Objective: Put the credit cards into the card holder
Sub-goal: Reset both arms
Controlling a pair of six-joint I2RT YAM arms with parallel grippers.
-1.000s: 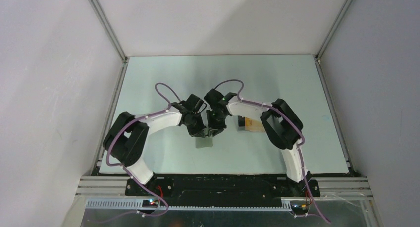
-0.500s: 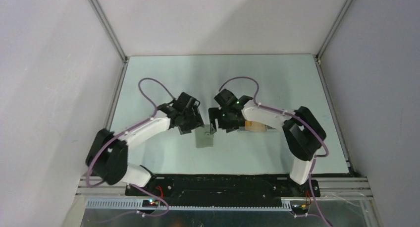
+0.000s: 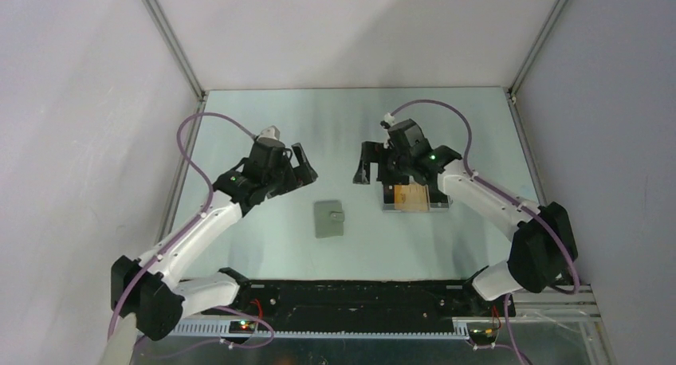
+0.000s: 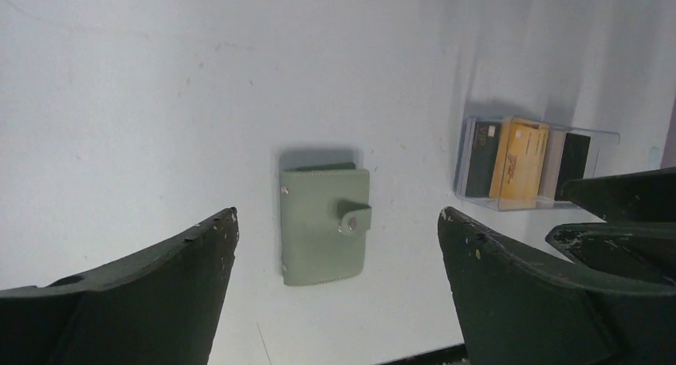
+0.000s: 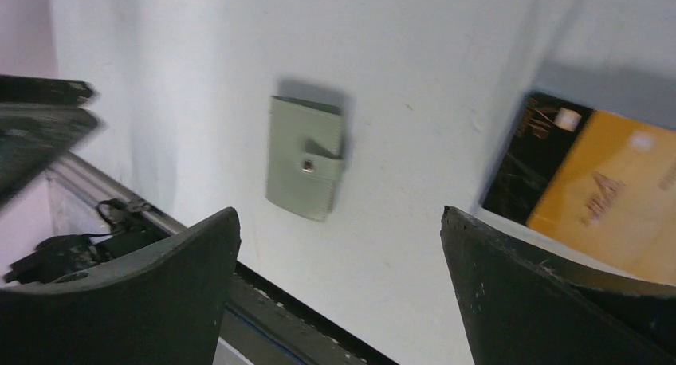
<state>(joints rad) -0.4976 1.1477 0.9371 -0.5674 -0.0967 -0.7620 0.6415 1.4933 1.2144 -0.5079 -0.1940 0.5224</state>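
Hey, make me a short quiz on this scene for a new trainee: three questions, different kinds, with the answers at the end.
1. True or false: the card holder lies folded shut on the table.
2. Where are the credit cards? A: in the clear tray. B: inside the card holder. C: loose on the table.
3. Fill in: the jaws of the left gripper and the right gripper are both ____ and hold nothing.
Key: 1 true; 2 A; 3 open.

Bare table (image 3: 359, 126) ringed the wallet (image 3: 329, 218); the tray (image 3: 410, 199) stood at its 2 o'clock, left gripper (image 3: 303, 165) at 11, right gripper (image 3: 369, 174) at 1.
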